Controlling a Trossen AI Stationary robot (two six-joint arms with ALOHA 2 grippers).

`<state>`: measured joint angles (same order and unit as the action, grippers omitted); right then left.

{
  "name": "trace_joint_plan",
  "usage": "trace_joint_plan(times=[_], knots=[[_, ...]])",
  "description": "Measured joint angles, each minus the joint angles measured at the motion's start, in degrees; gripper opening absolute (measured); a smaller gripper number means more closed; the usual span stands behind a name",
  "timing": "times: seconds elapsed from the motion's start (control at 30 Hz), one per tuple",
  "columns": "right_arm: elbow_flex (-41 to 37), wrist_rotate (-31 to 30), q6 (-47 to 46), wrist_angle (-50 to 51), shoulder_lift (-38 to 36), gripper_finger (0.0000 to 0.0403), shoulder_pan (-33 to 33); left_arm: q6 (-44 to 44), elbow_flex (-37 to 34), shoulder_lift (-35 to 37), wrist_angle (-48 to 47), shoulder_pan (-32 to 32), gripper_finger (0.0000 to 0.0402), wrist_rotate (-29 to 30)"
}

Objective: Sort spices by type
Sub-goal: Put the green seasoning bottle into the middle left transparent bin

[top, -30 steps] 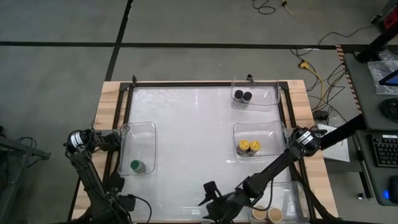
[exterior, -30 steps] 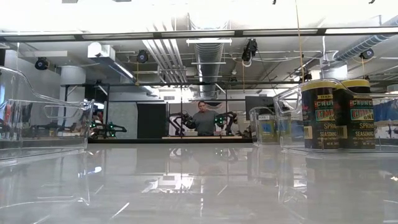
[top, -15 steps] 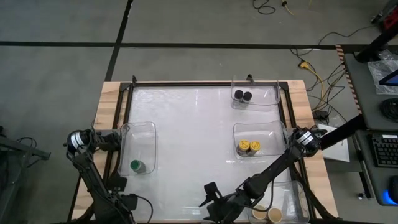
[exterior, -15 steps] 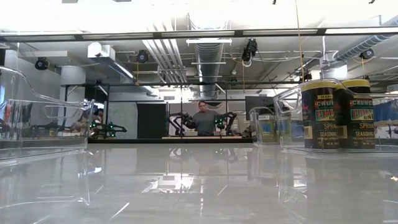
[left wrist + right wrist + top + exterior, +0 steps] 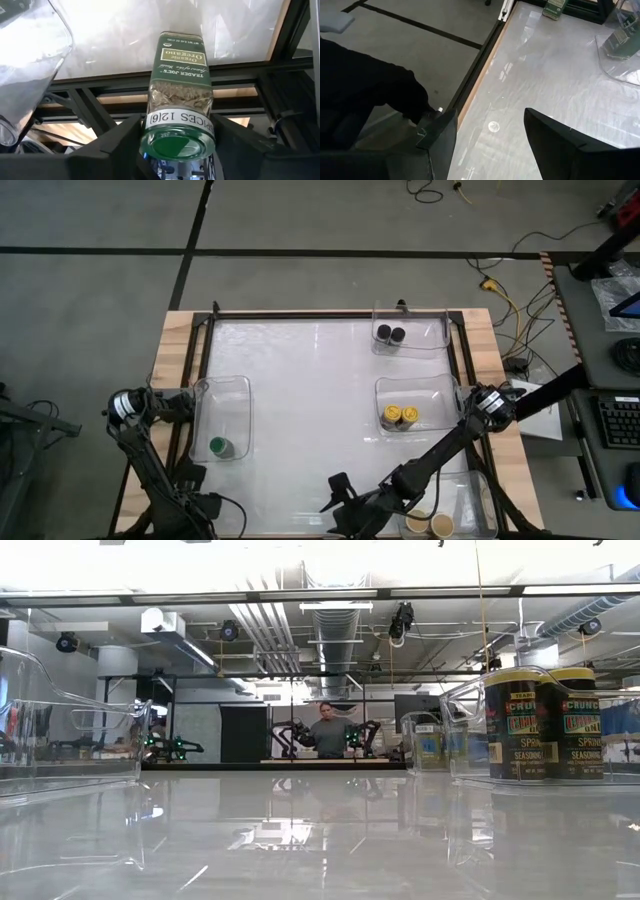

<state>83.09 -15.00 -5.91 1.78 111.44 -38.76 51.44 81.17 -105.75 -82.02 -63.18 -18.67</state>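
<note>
meanwhile left tool (image 5: 177,150) clamps a green-lidded glass jar (image 5: 179,100); right tool (image 5: 490,137) gapes empty.

My table (image 5: 300,400) is glossy white with a wood edge. Clear bins sit on it: one at 9 o'clock (image 5: 226,388), one at 1 o'clock (image 5: 425,330), one at 3 o'clock (image 5: 425,387). A person (image 5: 326,732) stands far behind. A keyboard (image 5: 621,420) sits off right.

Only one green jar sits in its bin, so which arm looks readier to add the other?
Left. Its gripper holds a green-lidded jar near the bin containing the other; the right gripper is open, empty.
</note>
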Motion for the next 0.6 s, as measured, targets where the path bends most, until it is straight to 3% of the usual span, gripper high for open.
trace_joint_plan(times=[0.13,0.37,0.6], knots=[[0.0,0.0,0.0,1.0,0.0,0.0219,0.0,-0.1,0.0,0.0,0.0,0.0,0.0187,0.0],[0.0,0.0,0.0,1.1,0.0,0.0219,0.0,0.3,0.8,-0.1,0.1,0.2,0.0189,0.2],[0.0,0.0,0.0,0.9,0.0,0.0219,0.0,5.5,7.9,-0.1,-2.6,2.6,0.019,1.2]])
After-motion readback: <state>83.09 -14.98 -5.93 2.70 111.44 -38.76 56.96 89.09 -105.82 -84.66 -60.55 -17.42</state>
